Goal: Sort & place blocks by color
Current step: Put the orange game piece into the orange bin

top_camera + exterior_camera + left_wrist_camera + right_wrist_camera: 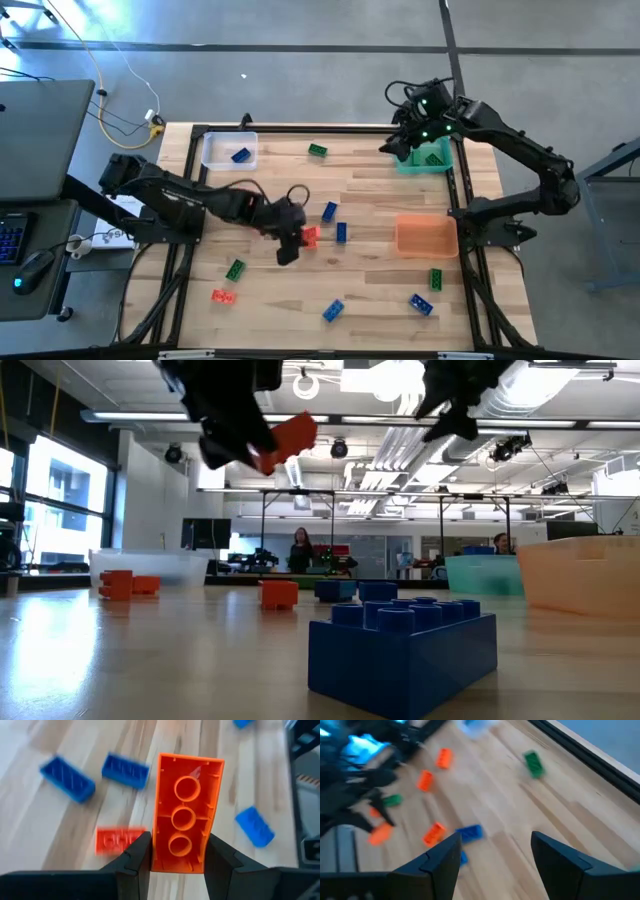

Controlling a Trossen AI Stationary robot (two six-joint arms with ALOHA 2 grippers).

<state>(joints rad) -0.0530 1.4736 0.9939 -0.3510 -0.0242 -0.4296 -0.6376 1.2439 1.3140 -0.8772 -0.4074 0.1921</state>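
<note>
High view: left gripper [291, 237] over mid-table, jaws pinched on an orange block [309, 236], lifted clear of the wood as seen from the low view, underside tubes facing the wrist camera. Right gripper [404, 143] hovering at the far right by the green bin [437, 166], jaws spread, holding nothing. Orange bin [426, 237] at the right edge, well apart from the carried block; clear bin [229, 151] at the far left with one blue block [240, 155] inside. Loose blocks scattered elsewhere: two blue ones [334, 222] just right of the left gripper, a green one [317, 150] at the far middle, a green one [235, 268] and a red-orange one [223, 296] near left, more blue [333, 310] and green [435, 279] along the near side. Step in hand, by the look of it: carrying the orange block to a handover with the right gripper, sorting far from done. Next move likely calls for travel rightward across the table, stopping above the orange bin, then spreading the jaws to drop the block inside, while keeping clear of the right arm.
</note>
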